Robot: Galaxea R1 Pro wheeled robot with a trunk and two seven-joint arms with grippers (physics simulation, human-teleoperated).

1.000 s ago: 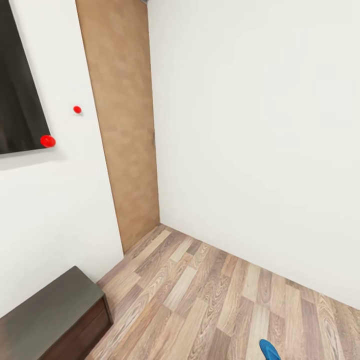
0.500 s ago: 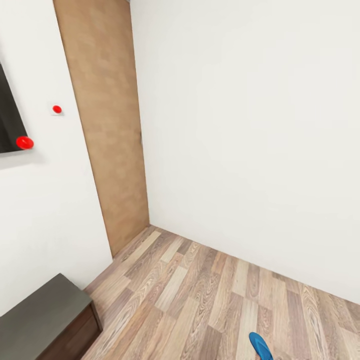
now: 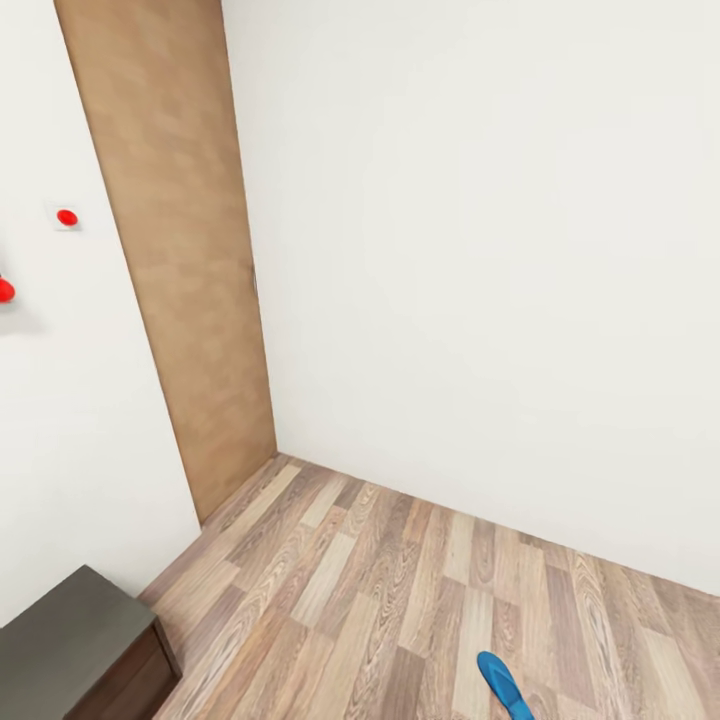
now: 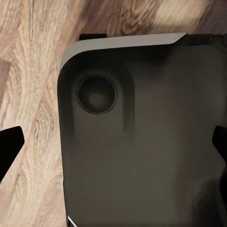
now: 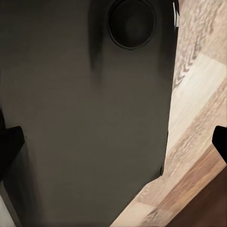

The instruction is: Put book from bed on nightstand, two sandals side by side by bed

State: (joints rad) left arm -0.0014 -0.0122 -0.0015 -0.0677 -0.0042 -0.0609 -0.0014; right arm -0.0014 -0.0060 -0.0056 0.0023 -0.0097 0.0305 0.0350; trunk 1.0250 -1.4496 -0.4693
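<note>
Blue sandal (image 3: 503,684) lies alone on the floor (image 3: 380,590), near right; nothing judged placed, all steps remain. Both jaws stand apart, empty.

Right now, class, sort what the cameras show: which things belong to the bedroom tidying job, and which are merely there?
Belongs to the job:
- blue sandal, lying on the wood-plank floor

Merely there:
- dark low cabinet
- tan door panel
- red wall button
- white walls
</note>
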